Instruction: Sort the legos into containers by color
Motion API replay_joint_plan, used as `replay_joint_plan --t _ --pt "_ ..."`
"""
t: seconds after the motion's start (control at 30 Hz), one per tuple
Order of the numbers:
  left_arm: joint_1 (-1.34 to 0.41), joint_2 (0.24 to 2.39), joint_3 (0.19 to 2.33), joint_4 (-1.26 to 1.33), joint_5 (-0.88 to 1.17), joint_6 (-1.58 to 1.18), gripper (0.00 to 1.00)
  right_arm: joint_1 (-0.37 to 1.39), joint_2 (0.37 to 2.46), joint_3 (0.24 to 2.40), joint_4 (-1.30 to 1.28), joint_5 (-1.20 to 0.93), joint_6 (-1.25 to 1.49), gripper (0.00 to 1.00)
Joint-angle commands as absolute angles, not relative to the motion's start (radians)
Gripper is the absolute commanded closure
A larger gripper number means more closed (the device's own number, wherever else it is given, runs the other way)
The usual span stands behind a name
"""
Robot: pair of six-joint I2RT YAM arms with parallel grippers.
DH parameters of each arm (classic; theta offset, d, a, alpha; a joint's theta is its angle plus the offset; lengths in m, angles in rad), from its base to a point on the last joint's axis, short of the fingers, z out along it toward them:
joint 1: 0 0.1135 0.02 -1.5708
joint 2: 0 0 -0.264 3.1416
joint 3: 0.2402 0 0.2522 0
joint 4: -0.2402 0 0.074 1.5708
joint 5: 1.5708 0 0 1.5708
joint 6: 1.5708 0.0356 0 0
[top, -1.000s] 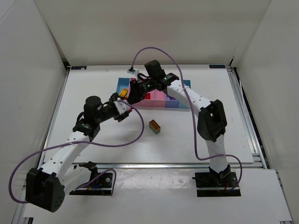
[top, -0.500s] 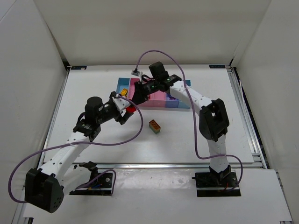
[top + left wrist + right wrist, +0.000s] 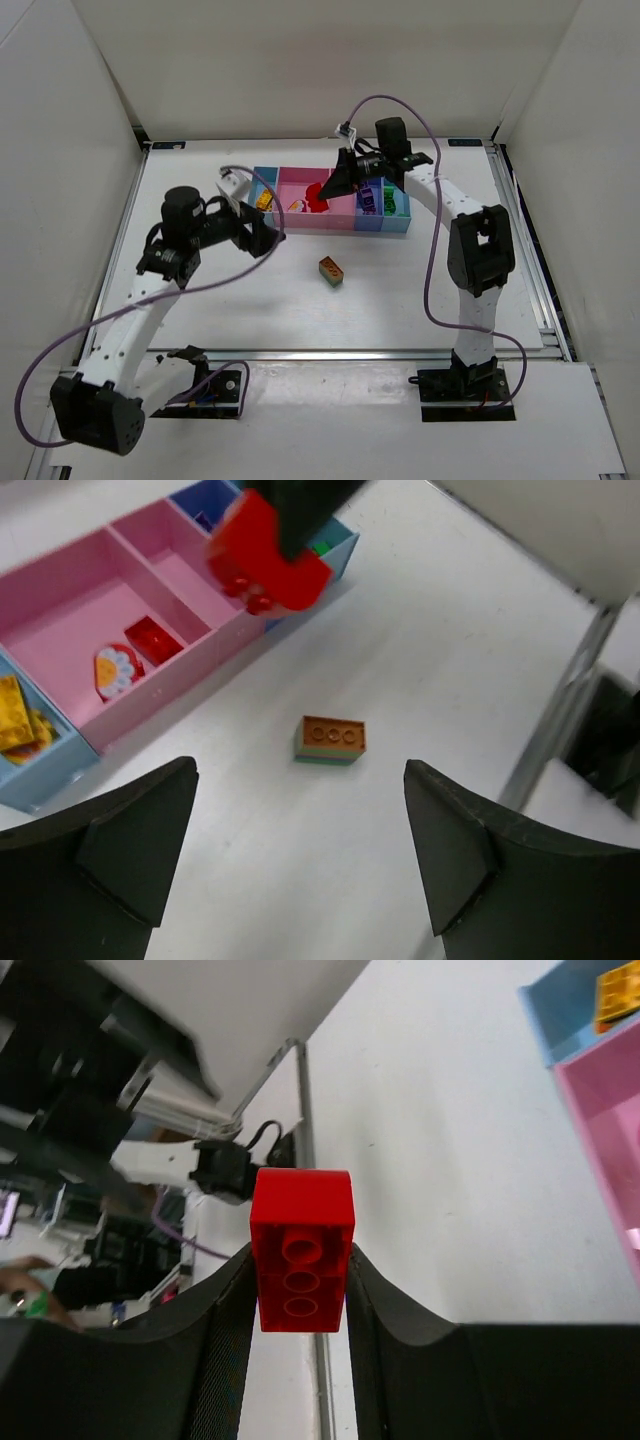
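Note:
My right gripper (image 3: 330,188) is shut on a red lego (image 3: 318,197), which hangs above the pink bins of the containers (image 3: 330,228). In the right wrist view the red lego (image 3: 301,1250) stands upright between the fingers (image 3: 225,1330). From the left wrist view the same red lego (image 3: 265,555) hovers over the bins (image 3: 170,695). My left gripper (image 3: 262,238) is open and holds nothing, left of an orange-topped lego chunk (image 3: 332,270) on the table. That chunk (image 3: 332,738) lies ahead of the left gripper (image 3: 300,785).
The wide pink bin holds a small red brick (image 3: 152,640) and a round flower piece (image 3: 115,670). Yellow legos (image 3: 264,199) fill the left light blue bin. Purple and green pieces (image 3: 368,197) sit in the right bins. White walls enclose the table (image 3: 200,300).
The left gripper has opened wider. The right arm has swung right, away from it, over the bins with the red lego.

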State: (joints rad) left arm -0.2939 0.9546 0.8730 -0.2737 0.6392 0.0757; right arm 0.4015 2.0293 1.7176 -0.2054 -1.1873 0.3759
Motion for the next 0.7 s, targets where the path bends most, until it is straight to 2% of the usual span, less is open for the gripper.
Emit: replay_joint_plan --t 0.0,0.03,0.1,0.23,0.3,0.47,0.67 --pt "-0.151 1.07 0.94 -0.284 0.848 -0.234 0.06 0.426 1.988 1.704 -0.039 -1.324 0.466 0.87" --pt "-0.117 1.093 0.93 -0.247 0.894 -0.391 0.08 0.437 1.99 1.704 -0.031 -1.331 0.462 0.87" --pt "-0.046 1.161 0.922 -0.115 0.99 -0.532 0.15 0.443 1.997 1.712 -0.006 -1.353 0.459 0.87" --pt "-0.014 1.278 0.982 -0.045 1.093 -0.688 0.16 0.456 2.013 1.717 0.121 -1.376 0.564 0.87" --pt "-0.012 1.324 0.983 0.072 1.136 -0.745 0.16 0.46 2.019 1.715 0.192 -1.37 0.632 0.87" --pt "-0.017 1.35 1.008 0.201 1.147 -0.767 0.16 0.492 2.037 1.747 0.176 -1.368 0.644 0.87" --pt "-0.032 1.345 1.008 0.301 1.109 -0.713 0.23 0.522 2.077 1.778 0.193 -1.365 0.706 0.86"
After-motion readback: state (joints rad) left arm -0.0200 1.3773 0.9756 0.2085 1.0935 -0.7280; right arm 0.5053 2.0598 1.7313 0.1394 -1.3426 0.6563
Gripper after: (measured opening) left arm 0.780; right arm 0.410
